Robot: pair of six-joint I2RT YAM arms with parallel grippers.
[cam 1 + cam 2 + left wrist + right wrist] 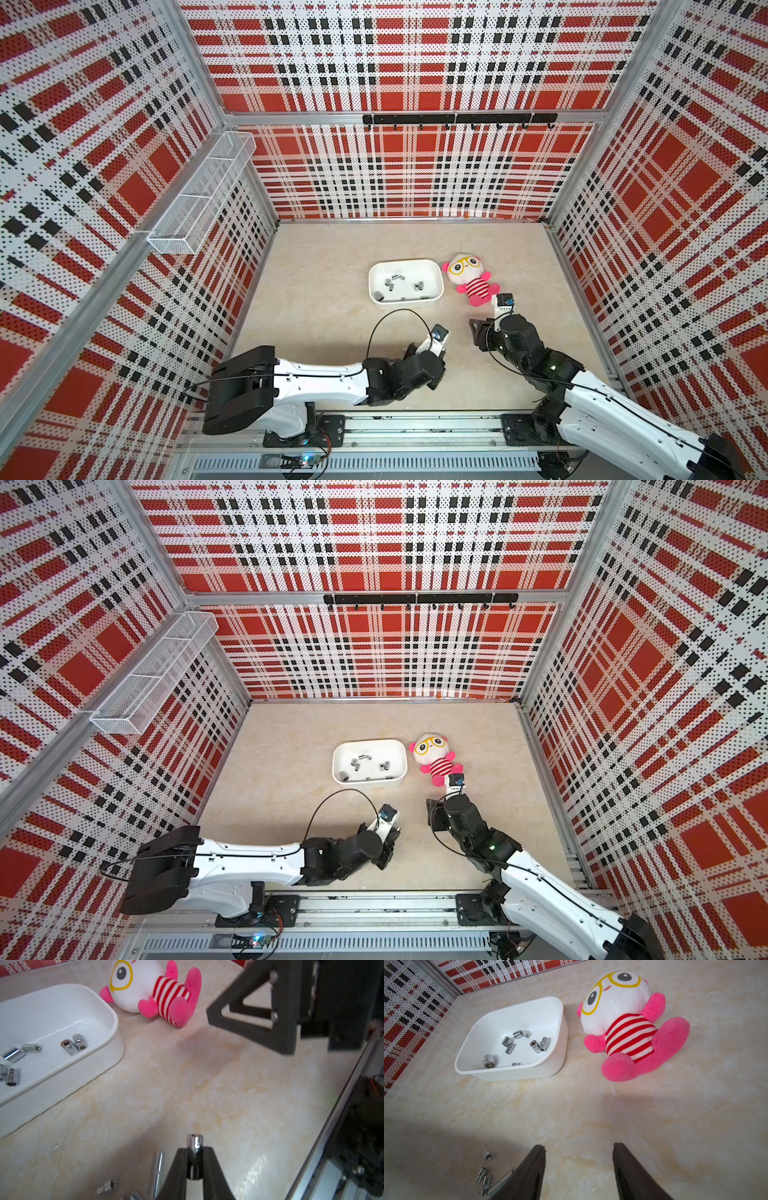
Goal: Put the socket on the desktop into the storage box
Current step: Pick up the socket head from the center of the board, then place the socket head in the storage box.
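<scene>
Socket (194, 1145): small chrome-plated steel cylinder, clenched between the fingers (182, 1159) of the left gripper (195, 1152), with its open end standing proud of the tips. It is judged rigid, dense for its size and slick on the polished wall, so liable to pivot or squirt out under a light pinch. The best hold is across the round wall near mid-length, as here. In both top views the storage box (405, 262) lies just below frame centre, the plush doll (469, 278) beside its right edge. Stored sockets (508, 1043) lie inside the box; loose sockets (483, 1174) lie on the desktop (571, 1115). The right gripper (579, 1145) stands released, holding nothing
</scene>
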